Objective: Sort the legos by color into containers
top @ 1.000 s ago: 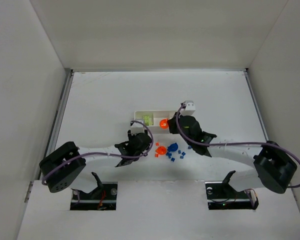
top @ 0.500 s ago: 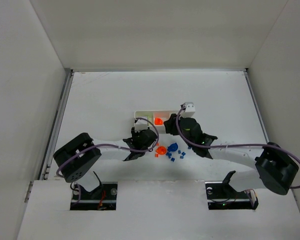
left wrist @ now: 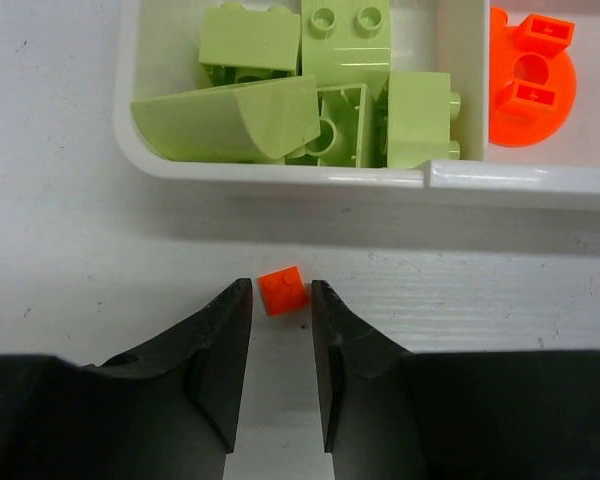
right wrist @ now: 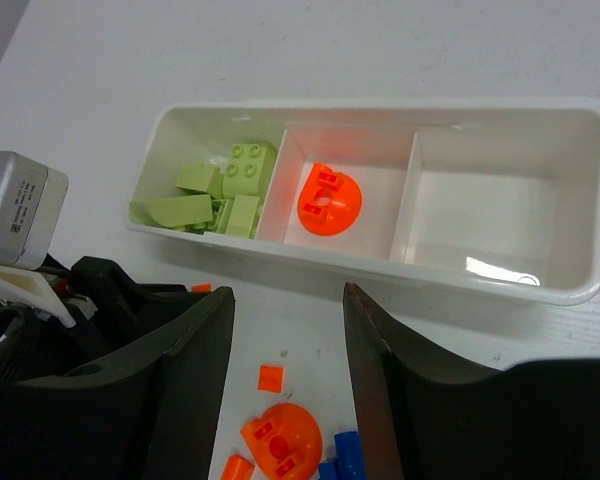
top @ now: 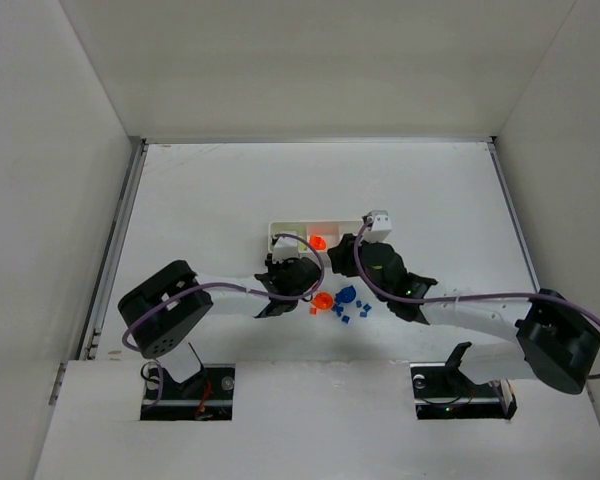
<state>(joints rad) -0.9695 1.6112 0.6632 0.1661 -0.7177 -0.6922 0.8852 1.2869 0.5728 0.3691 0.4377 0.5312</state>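
Observation:
The white three-compartment tray [left wrist: 280, 176] lies just beyond my left gripper [left wrist: 280, 292]. Its left compartment holds several lime green legos [left wrist: 320, 100], and the middle one holds an orange dome piece [right wrist: 328, 198]. My left gripper is low over the table and open. A tiny orange brick [left wrist: 282, 290] sits between its fingertips with a thin gap on each side. My right gripper [right wrist: 287, 295] hangs open and holds nothing, in front of the tray [right wrist: 380, 262]. Below it on the table lie loose legos: an orange dome [right wrist: 285, 445], a small orange square [right wrist: 270, 377] and blue bricks [right wrist: 342, 462].
The loose orange and blue pieces [top: 340, 300] are clustered between the two wrists, just in front of the tray [top: 290, 228]. My left arm's black wrist [right wrist: 100, 300] sits close to the left of my right gripper's fingers. White walls enclose the table.
My right gripper has opened, and the orange dome it held now lies in the middle compartment. My left arm has moved right toward the tray, and its jaws have narrowed around the tiny orange brick.

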